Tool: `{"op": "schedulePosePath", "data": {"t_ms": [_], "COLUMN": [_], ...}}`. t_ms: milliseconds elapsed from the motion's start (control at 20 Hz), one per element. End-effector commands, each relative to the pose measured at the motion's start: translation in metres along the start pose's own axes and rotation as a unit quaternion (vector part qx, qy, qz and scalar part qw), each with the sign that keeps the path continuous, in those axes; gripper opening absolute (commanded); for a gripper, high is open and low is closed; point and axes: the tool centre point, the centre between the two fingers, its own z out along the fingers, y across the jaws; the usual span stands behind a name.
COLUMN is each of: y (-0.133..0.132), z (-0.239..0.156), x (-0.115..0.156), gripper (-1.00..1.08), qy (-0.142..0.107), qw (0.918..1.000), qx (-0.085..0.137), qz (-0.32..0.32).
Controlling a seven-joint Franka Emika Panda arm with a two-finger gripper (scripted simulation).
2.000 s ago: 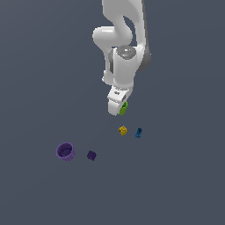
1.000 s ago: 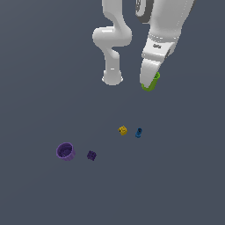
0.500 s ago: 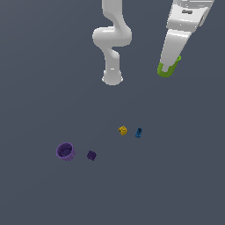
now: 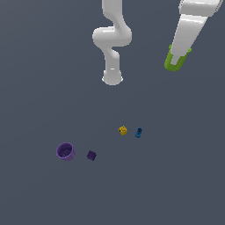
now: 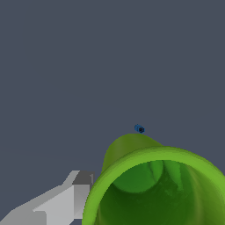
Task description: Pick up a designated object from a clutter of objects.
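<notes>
The lime-green cup (image 4: pixel 175 61) hangs high above the floor at the exterior view's upper right, held in my gripper (image 4: pixel 177 58), which is shut on it. In the wrist view the cup (image 5: pixel 154 184) fills the lower right of the frame with its hollow mouth toward the camera, and one grey finger (image 5: pixel 70 193) presses its side. The rest of the clutter lies far below on the floor: a purple cup (image 4: pixel 65 151), a dark purple block (image 4: pixel 91 155), a yellow block (image 4: pixel 122 130) and a blue piece (image 4: pixel 139 132). The blue piece also shows in the wrist view (image 5: pixel 139 128).
The arm's white base (image 4: pixel 112 78) stands on the floor at the back middle, with the arm bending up from it. The floor is plain dark grey all round.
My gripper has carried the green cup from beside the yellow block up and to the exterior view's right. The other items have not moved.
</notes>
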Motion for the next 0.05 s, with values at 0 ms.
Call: {"op": "schedulePosePath", "data": {"t_ms": [0], "y": [0.0001], "z": [-0.0023], "x": [0.001], "gripper": [-1.0], "qy": [0.0], "qw": [1.0], "qx": [0.0], "qz": [0.0]}}
